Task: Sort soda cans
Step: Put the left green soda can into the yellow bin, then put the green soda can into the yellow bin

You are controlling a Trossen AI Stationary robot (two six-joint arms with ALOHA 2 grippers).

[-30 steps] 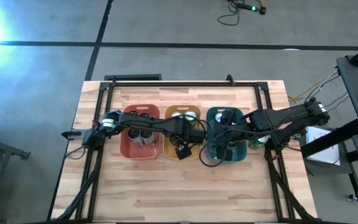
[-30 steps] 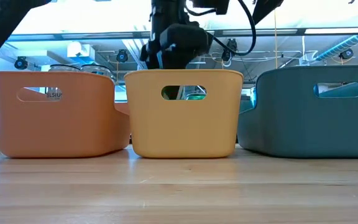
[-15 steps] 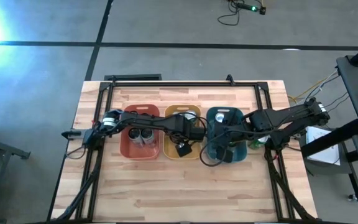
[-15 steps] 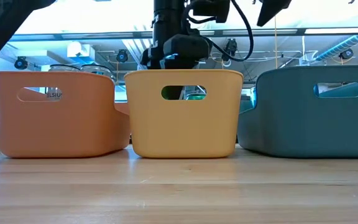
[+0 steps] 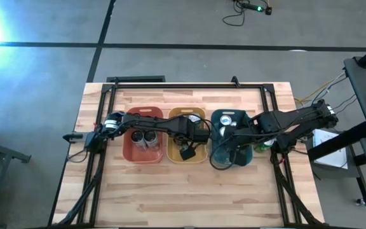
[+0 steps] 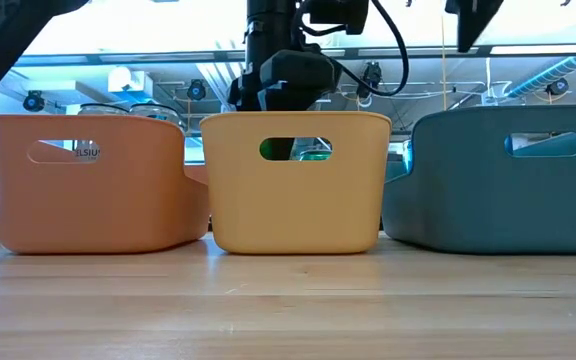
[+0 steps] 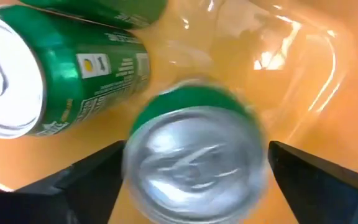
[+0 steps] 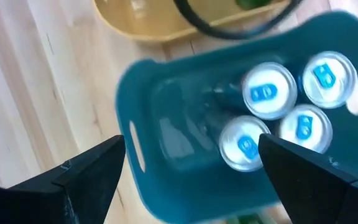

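Across the wooden table (image 5: 189,184) in the high view, a red bin (image 5: 132,147), a yellow bin (image 5: 174,156) and a teal bin (image 5: 216,156) stood in a row. The left arm reached from the left over the red bin, its left gripper (image 5: 186,153) in the yellow one; the right gripper (image 5: 229,156) hung over the teal bin. Two dark cans (image 5: 143,138) stood in the red bin, and silver tops (image 5: 226,119) showed at the teal bin's far end.

At table height, the low view showed the three bins side by side, the left gripper (image 6: 286,85) reaching down behind the yellow bin's rim (image 6: 295,118), and green visible through its handle slot.

Through the left wrist view, the fingers (image 7: 92,174) were spread wide with a green can (image 7: 196,158) between them, blurred; I could not tell whether they touched it. Another green can (image 7: 61,81) lay on its side beside it on the yellow floor.

From the right wrist view, the fingers (image 8: 79,174) were parted wide, holding nothing, above the teal bin (image 8: 166,143), where four silver-blue cans (image 8: 269,92) stood clustered together.
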